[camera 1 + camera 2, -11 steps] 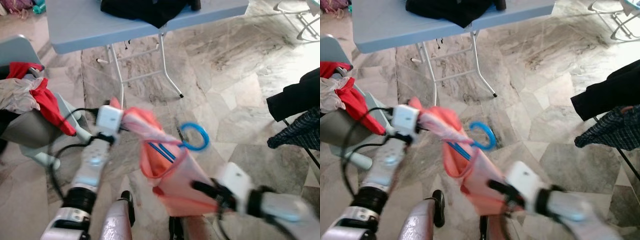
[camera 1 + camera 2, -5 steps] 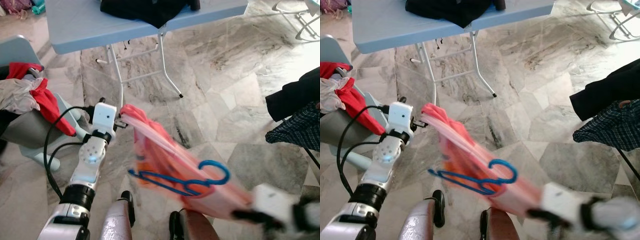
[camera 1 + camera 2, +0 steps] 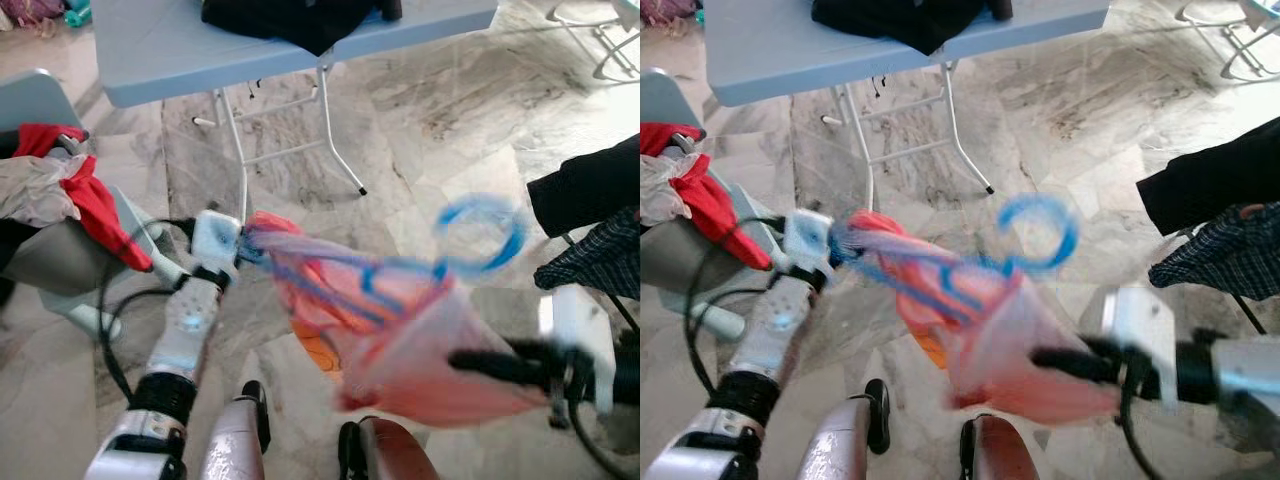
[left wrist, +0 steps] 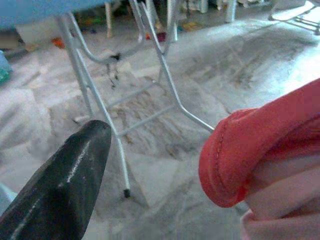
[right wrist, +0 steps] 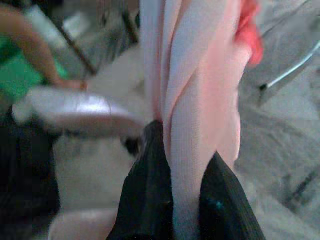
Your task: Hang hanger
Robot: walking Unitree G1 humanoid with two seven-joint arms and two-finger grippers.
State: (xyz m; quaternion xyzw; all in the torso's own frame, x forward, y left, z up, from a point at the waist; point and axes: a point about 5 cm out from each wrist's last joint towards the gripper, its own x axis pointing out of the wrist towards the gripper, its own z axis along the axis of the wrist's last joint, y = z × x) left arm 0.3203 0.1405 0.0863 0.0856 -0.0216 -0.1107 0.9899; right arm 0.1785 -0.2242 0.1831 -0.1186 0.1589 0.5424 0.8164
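A pink garment [image 3: 400, 345] is stretched in the air between the robot's two grippers, above the marble floor [image 3: 440, 130] and in front of the robot's legs. The left gripper [image 3: 245, 248] holds the garment's red-edged end, but whether its fingers are clamped on the cloth cannot be told; in the left wrist view one black finger [image 4: 60, 185] stands apart from the red hem [image 4: 225, 160]. The right gripper [image 3: 470, 365] pinches the other end, and the right wrist view shows the pale pink fabric squeezed between its two black fingers [image 5: 145, 200]. A blue hanger [image 3: 470, 235] sits inside the garment, its hook sticking up above the cloth, blurred. A blue folding table [image 3: 190, 50] with dark clothing [image 3: 290, 18] on it stands beyond. Red and pale clothes [image 3: 60, 190] lie on a grey chair [image 3: 40, 250] at the robot's left, and dark garments [image 3: 590, 190] hang at its right.
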